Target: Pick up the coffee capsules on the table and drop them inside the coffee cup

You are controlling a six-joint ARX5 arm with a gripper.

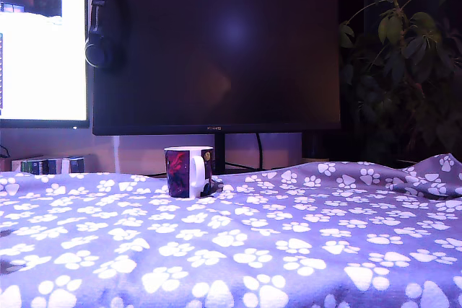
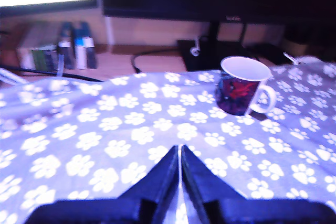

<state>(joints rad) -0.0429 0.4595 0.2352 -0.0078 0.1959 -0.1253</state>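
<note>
White mug stands upright at centre-left of the exterior view on the paw-print blanket, handle toward the camera, while the claw hangs pressed together and empty, so the search step seems in hand: no capsule shows anywhere.

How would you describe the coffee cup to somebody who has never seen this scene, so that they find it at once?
In the exterior view, find the big dark monitor behind the paw-print blanket. Directly below it, beside its stand, the coffee cup sits upright on the blanket's far edge. It is the only mug there: white inside, white handle, a dark purple and red picture on its side.
</note>
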